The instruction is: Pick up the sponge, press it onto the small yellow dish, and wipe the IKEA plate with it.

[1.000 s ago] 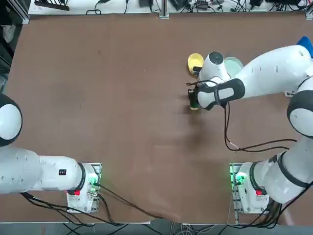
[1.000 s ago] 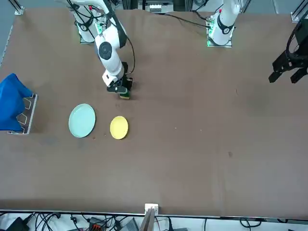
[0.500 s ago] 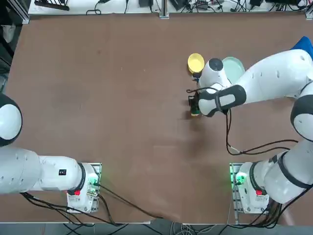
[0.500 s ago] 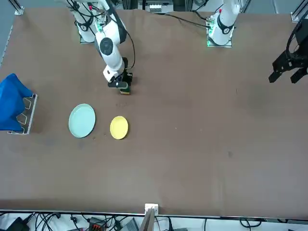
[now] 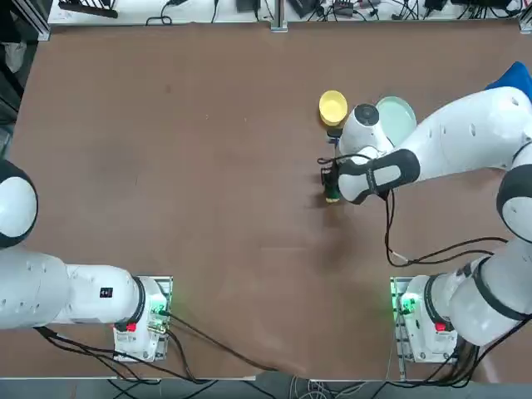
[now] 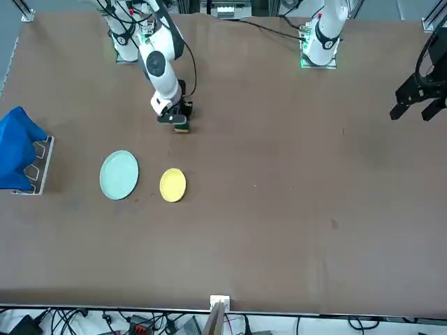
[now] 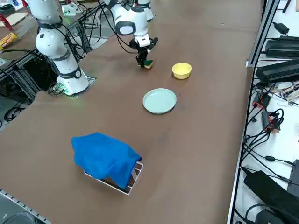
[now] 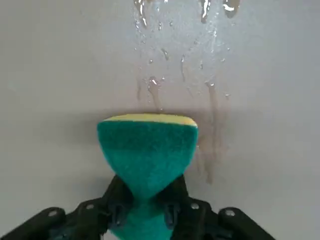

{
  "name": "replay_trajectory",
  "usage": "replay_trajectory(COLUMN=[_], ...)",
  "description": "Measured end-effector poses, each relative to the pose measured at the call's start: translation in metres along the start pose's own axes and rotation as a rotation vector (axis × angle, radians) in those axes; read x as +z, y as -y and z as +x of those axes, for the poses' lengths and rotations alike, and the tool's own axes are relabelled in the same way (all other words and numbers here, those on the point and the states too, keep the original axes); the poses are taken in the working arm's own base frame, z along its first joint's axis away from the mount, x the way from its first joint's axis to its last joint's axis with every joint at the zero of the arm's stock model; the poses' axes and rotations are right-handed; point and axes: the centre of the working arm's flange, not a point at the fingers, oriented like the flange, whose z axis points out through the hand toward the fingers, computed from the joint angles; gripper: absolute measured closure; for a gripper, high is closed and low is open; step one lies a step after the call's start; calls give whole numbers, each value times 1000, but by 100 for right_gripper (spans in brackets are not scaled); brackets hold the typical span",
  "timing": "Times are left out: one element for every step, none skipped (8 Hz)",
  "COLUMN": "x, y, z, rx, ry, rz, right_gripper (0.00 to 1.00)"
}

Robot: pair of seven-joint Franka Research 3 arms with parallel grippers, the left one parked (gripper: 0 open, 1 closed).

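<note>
Wet tabletop (image 8: 60, 60); jaw-pinched green foam sponge (image 8: 147, 150)

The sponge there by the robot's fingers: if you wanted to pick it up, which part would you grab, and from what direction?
Across its narrow middle, coming straight down from above. The sponge is a small block, green scouring face over yellow foam, and the right gripper already pinches it there, squeezing the soft foam into a waist. The long sides suit two fingers best.

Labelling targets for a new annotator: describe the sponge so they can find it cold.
On the brown table, follow the working right arm to its gripper; the sponge is pinched there, short of the yellow dish and mint plate. It is the only block: green top, yellow foam.
</note>
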Motion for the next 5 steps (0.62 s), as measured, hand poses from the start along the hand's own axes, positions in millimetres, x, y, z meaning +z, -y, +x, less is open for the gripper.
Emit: replay_trajectory(x=[0,0,0,0,-1], y=[0,0,0,-1,-2], z=[0,0,0,1,2], rx=[0,1,1,3,6], ry=[0,0,0,-1,-3], rz=[0,0,0,0,2], right_gripper=[58,43,26,9,0])
